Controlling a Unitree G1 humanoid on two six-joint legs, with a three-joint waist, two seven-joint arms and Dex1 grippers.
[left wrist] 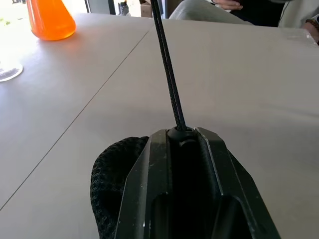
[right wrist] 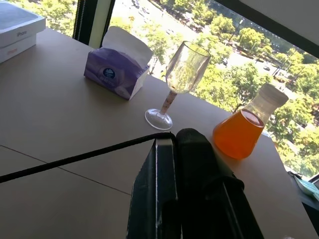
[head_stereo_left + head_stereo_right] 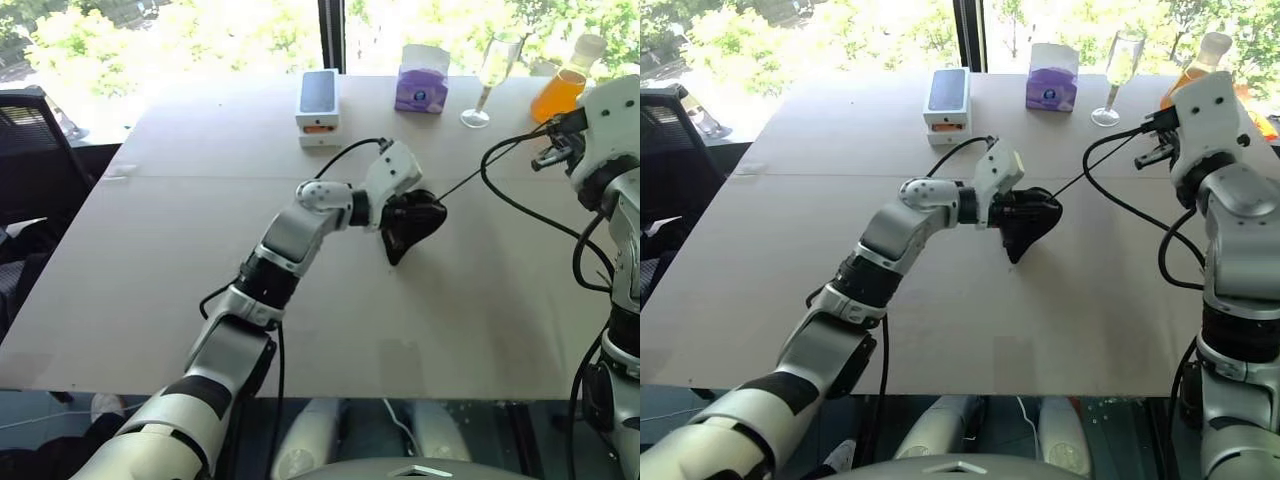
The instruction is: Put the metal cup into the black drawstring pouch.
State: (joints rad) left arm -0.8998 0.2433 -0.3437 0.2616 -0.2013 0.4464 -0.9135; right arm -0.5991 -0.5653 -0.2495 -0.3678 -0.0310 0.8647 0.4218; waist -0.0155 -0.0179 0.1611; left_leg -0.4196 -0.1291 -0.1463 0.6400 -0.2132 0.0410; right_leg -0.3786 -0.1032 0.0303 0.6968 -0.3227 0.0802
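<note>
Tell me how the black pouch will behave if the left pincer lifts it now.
Likely floppy: the black pouch sags bunched at the left pincer. Probably swings: its taut cord runs to the shut right pincer.

Left arm (image 3: 290, 240) reaching forward mid-table, fingers (image 1: 149, 189) clamped; right arm (image 3: 1230, 210) raised, fingers (image 2: 197, 164) pressed together.
</note>
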